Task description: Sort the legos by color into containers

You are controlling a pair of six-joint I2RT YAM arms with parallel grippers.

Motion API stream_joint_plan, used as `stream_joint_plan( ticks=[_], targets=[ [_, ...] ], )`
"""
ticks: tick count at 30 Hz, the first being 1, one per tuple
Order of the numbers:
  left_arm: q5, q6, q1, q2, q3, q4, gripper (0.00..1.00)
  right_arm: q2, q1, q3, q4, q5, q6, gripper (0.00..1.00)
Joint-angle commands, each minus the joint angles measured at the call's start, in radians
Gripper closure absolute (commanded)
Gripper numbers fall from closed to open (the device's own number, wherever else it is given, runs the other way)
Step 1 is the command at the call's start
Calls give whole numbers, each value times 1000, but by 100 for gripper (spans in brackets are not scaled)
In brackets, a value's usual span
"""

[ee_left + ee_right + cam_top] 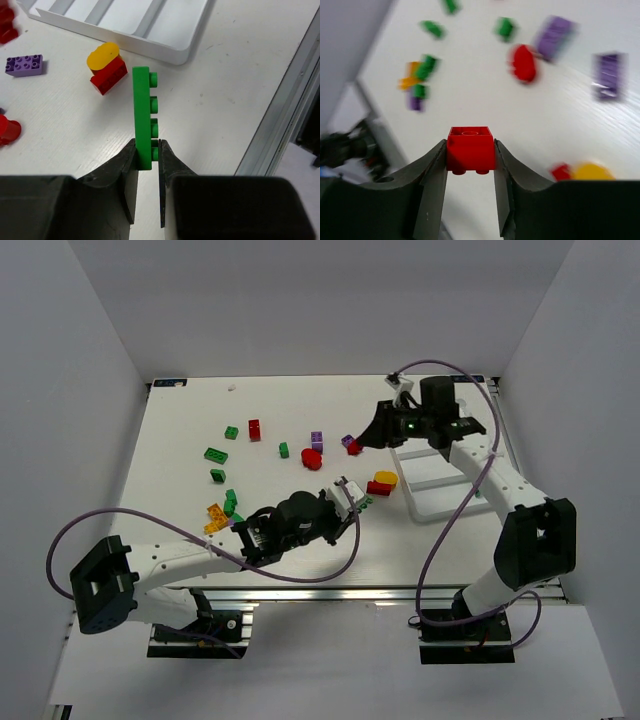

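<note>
My left gripper (148, 150) is shut on one end of a long green lego plate (142, 112), held on edge above the table. In the top view it (355, 502) hovers just left of the white four-compartment tray (440, 472). My right gripper (470, 152) is shut on a red lego brick (469, 147), studs down, held above the table; in the top view it (352, 445) is left of the tray's far end. The tray's near corner shows in the left wrist view (150, 30). The right arm hides much of the tray.
Loose legos lie left of the tray: a yellow piece on a red brick (383, 482), a red round piece (312, 459), purple bricks (317, 440), green bricks (215, 454), a red brick (254, 429), and a mixed cluster (220, 512) by the left arm. The table's metal edge (280, 115) is near.
</note>
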Motion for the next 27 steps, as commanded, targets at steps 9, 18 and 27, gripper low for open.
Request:
stream_joint_plan(
  ticks=[9, 18, 27],
  targets=[
    [34, -138, -4, 69, 56, 77, 100, -108, -298, -93, -220, 581, -467, 100],
    [52, -156, -4, 140, 90, 128, 100, 20, -327, -51, -170, 672, -545, 94],
    [46, -184, -4, 175, 117, 168, 100, 175, -367, 11, -133, 786, -594, 80]
  ],
)
